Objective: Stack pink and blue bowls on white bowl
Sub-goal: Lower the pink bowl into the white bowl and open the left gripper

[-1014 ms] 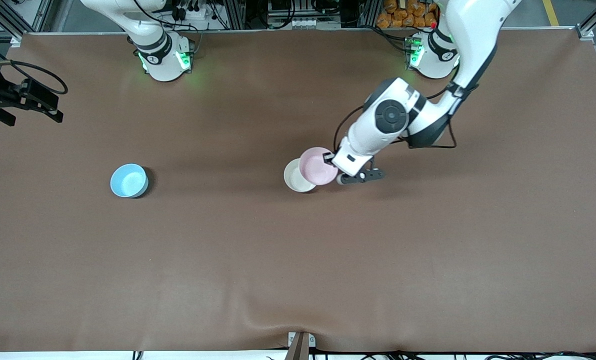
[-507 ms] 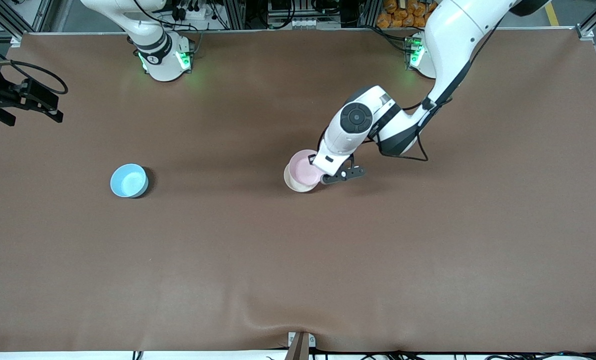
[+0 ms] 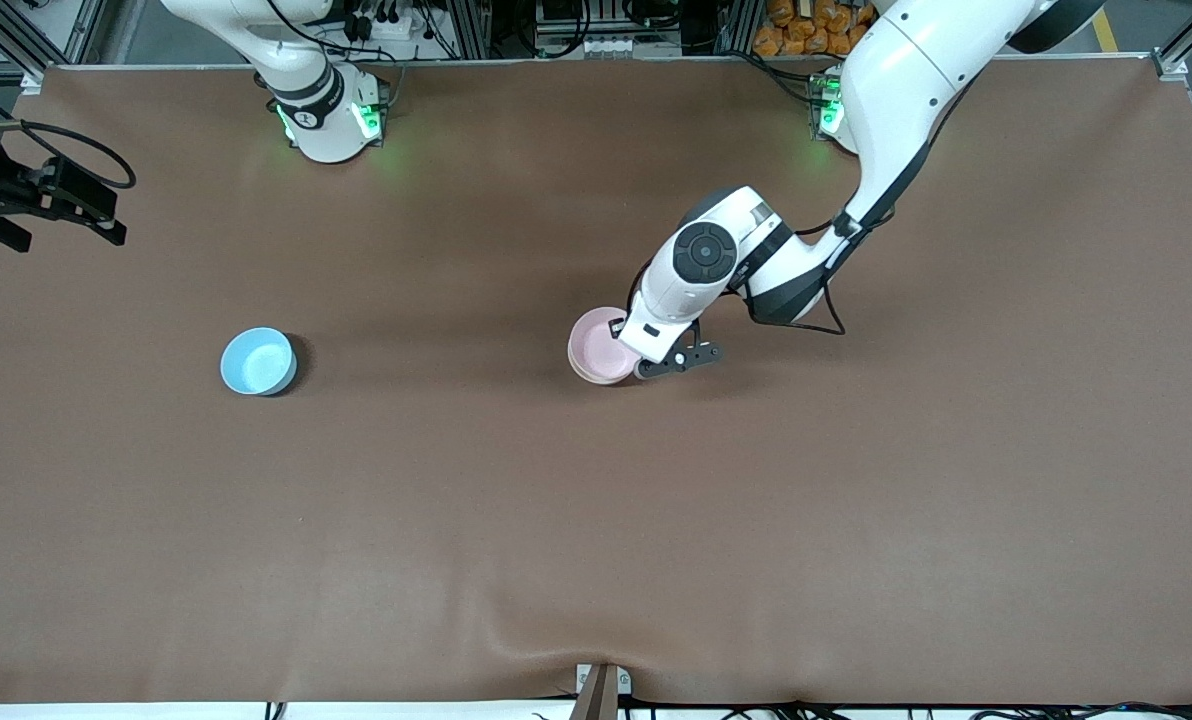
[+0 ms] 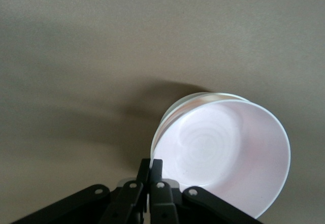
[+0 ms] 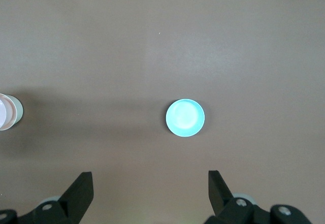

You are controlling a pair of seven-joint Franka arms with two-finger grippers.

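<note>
My left gripper is shut on the rim of the pale pink bowl and holds it over the white bowl, near the table's middle. The pink bowl covers almost all of the white bowl. In the left wrist view only an arc of the white bowl's rim shows past the pink bowl, and my fingers pinch the pink rim. I cannot tell whether the pink bowl rests in the white one. The light blue bowl stands alone toward the right arm's end. My right gripper hangs open high over the blue bowl.
The brown table mat has a small bulge at its edge nearest the front camera. A black part with a cable shows at the edge at the right arm's end.
My left gripper has carried the pink bowl toward the right arm's end and down, from beside and partly over the white bowl to covering it. The blue bowl has not moved.
</note>
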